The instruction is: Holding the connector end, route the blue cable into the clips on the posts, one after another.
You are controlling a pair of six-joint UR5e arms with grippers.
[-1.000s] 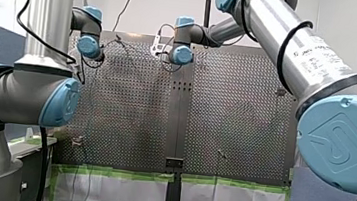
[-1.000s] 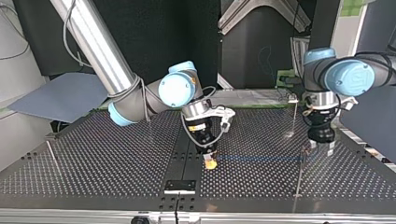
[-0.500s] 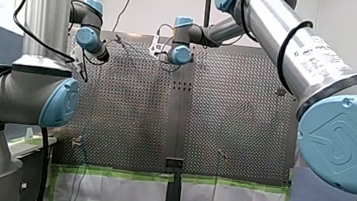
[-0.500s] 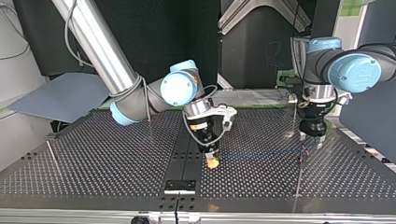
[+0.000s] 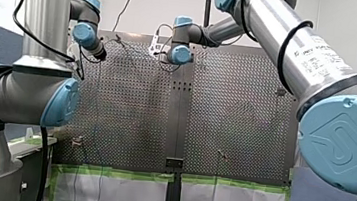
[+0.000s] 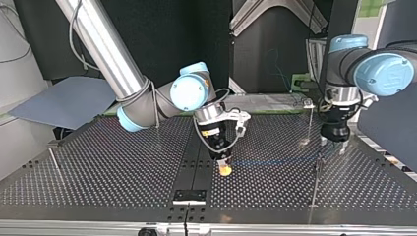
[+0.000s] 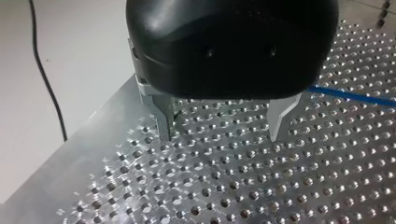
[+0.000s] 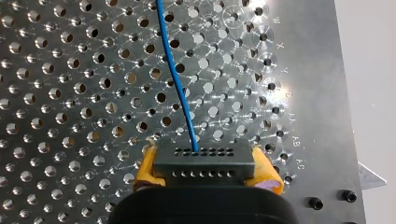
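Note:
In the right wrist view my right gripper [image 8: 205, 173] is shut with its yellow pads on a dark grey connector [image 8: 205, 162]. The blue cable [image 8: 175, 74] leaves the connector and runs ahead over the perforated plate. In the top view my right gripper [image 6: 224, 167] holds the connector low over the table's middle. From there the blue cable [image 6: 275, 162] stretches level to a thin post [image 6: 317, 164] at the right. My left gripper [image 6: 333, 145] hangs just above and beyond that post. Its metal fingers [image 7: 164, 122] stand open and empty, with the blue cable [image 7: 350, 95] off to one side.
A second thin post [image 6: 310, 123] stands behind the first, near the table's far edge. Another short post [image 6: 53, 158] stands at the top view's left. A black bracket [image 6: 189, 195] sits at the near edge. A black cable [image 7: 44, 79] lies off the plate beside my left gripper.
My left gripper has lifted off the post with the cable and shifted slightly toward the top view's far edge. My right gripper has crept a little toward the top view's right with the connector.

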